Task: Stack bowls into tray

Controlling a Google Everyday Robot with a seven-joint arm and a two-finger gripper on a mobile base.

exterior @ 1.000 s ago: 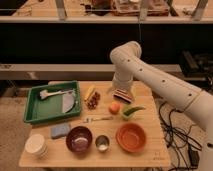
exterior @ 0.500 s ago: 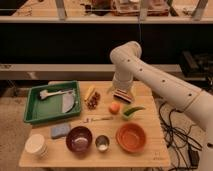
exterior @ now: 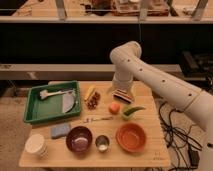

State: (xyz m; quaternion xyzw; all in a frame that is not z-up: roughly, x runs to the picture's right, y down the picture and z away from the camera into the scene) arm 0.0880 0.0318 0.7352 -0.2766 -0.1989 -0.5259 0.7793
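Observation:
The bright orange bowl [exterior: 132,137] sits near the table's front right. The dark maroon bowl [exterior: 79,139] sits at the front middle, left of a small steel cup [exterior: 102,143]. The green tray [exterior: 52,102] stands at the back left with a grey utensil and a grey curved piece inside it. My gripper [exterior: 121,94] hangs from the white arm over the back middle of the table, well behind both bowls and to the right of the tray. It holds nothing that I can see.
A yellow item and a dark reddish cluster [exterior: 92,98] lie right of the tray. An orange fruit [exterior: 114,107], a green item [exterior: 131,110], a fork [exterior: 98,119], a blue sponge [exterior: 60,131] and a white cup [exterior: 36,145] lie on the wooden table. Cables hang at the right.

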